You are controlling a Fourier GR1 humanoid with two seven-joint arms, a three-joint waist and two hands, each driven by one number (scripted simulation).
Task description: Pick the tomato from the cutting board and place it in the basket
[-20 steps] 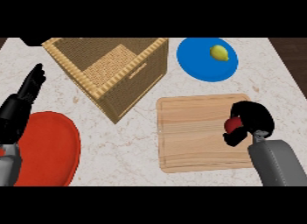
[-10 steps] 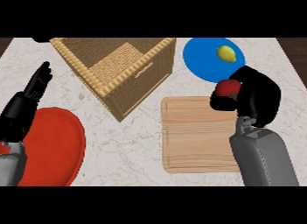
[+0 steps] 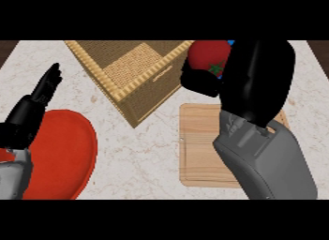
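tomato (image 3: 207, 55) in right hand (image 3: 253, 75), beside basket (image 3: 136, 75)

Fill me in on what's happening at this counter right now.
The robot's right hand is curled round the tomato and holds it up off the cutting board, beside the right corner of the wicker basket; it is not yet in the basket. The left hand rests open at the view's left, fingers up, over the edge of a red plate. A sliver of something blue shows just above the tomato.
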